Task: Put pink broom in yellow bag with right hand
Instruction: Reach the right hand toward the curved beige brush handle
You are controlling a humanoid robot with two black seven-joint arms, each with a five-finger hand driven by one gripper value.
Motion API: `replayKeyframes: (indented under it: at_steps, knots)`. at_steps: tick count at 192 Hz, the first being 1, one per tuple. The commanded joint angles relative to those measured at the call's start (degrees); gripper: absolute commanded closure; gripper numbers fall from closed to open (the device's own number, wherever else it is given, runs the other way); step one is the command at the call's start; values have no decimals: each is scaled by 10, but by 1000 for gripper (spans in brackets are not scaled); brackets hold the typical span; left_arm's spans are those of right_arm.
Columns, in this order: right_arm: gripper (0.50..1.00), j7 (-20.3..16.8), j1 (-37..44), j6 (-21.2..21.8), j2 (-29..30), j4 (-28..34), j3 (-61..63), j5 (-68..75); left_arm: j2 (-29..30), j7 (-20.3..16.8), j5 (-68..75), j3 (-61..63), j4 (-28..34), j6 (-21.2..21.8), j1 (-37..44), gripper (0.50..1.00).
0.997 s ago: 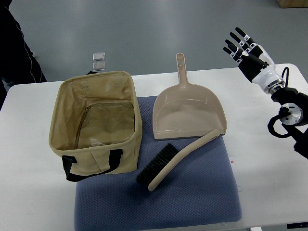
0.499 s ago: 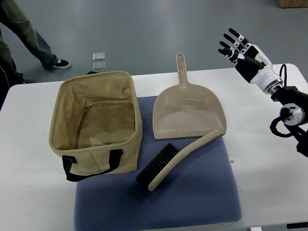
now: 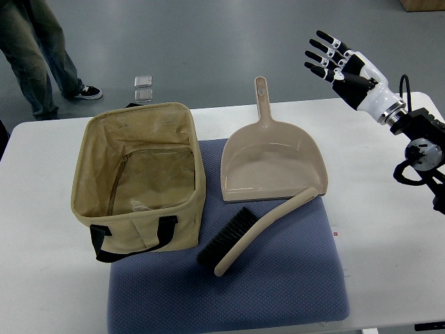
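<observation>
The pink broom (image 3: 261, 227) lies on the blue mat (image 3: 278, 285), its dark bristles pointing lower left and its handle tip resting against the dustpan's front edge. To its left the yellow bag (image 3: 139, 177) stands with its mouth wide and black handles facing me. My right hand (image 3: 334, 61) hovers over the table's far right edge, fingers spread and holding nothing, well away from the broom. No left arm shows.
A pink dustpan (image 3: 271, 160) lies behind the broom, handle pointing away. A person's legs (image 3: 38, 56) stand on the floor at the top left. Two small clear boxes (image 3: 143, 87) sit on the floor beyond the bag.
My right hand has drifted left and slightly farther away, staying open. The person at the top left has walked, and both legs are now in view.
</observation>
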Motion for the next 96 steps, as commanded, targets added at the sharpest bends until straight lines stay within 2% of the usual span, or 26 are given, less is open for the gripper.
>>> replayKeyframes:
  at_steps: [1, 37, 51, 72, 96]
  knots:
    - [574, 34, 2, 8, -11, 38, -7, -94, 0, 0, 0, 0, 1, 1, 0, 500]
    - [576, 105, 11, -2, -68, 136, -83, -228, 0, 0, 0, 0, 0, 0, 0, 500]
    - [576, 106, 25, -17, -88, 176, -118, -271, 0, 0, 0, 0, 0, 0, 0, 500]
    - [576, 106, 45, -76, -129, 238, -188, -343, 0, 0, 0, 0, 0, 0, 0, 500]
    - [576, 106, 60, -162, -157, 302, -262, -439, 0, 0, 0, 0, 0, 0, 0, 500]
